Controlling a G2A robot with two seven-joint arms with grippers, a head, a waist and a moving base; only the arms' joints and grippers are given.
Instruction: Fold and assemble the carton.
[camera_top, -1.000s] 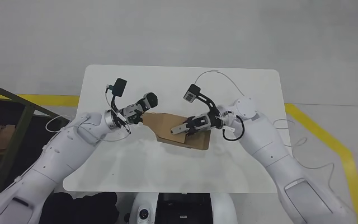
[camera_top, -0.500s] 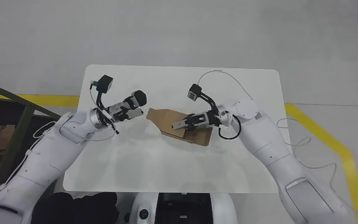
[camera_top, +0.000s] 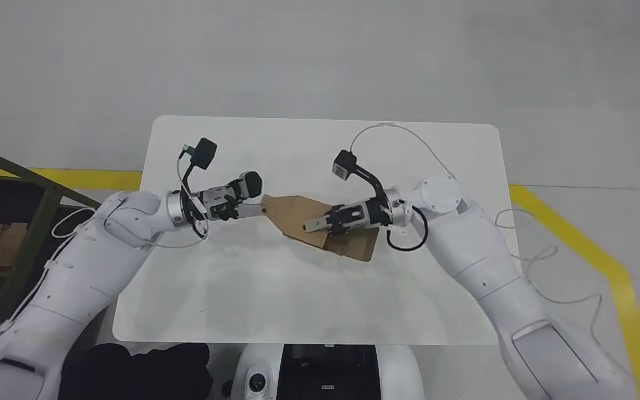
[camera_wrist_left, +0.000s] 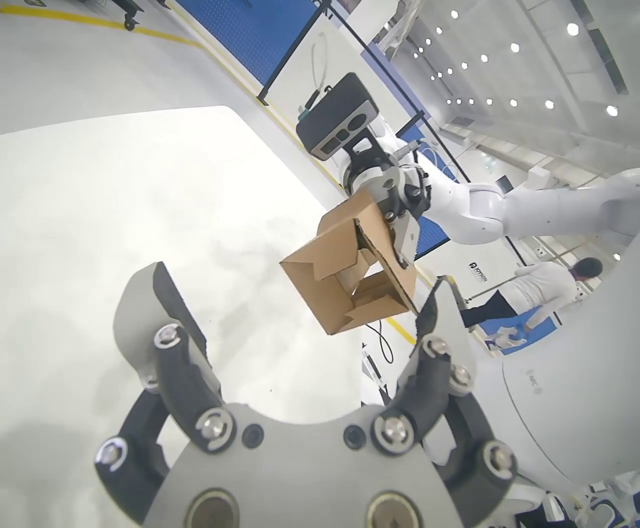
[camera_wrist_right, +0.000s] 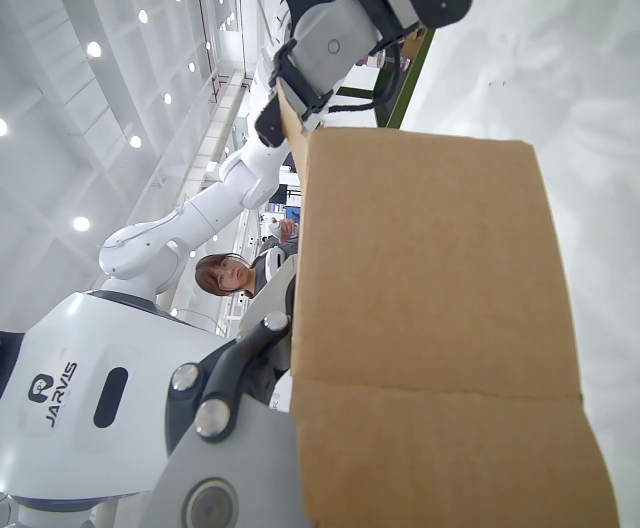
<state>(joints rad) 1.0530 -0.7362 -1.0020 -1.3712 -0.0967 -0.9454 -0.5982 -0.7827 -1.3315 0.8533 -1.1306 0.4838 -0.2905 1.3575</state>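
Note:
The brown carton (camera_top: 345, 235) is held above the white table (camera_top: 200, 290), partly erected, and its open end with inner flaps (camera_wrist_left: 345, 280) faces my left gripper. My right gripper (camera_top: 318, 226) is shut on one carton wall. One of its fingers (camera_wrist_right: 245, 355) lies against the carton's side (camera_wrist_right: 430, 280). My left gripper (camera_wrist_left: 300, 280) is open, just left of the carton. One left fingertip (camera_wrist_left: 435, 305) sits at the edge of a carton flap. I cannot tell whether it touches. From the right wrist view the left gripper (camera_wrist_right: 295, 100) shows beyond the carton's far edge.
The table's near edge (camera_top: 260, 340) runs close to the robot. A green-framed rack (camera_top: 25, 215) stands off the table's left side. A white cable (camera_top: 420, 145) loops over the table behind the right arm.
My left gripper drew back to the left from the carton, then came back to its left corner, a little lower. The right gripper and carton stayed almost still.

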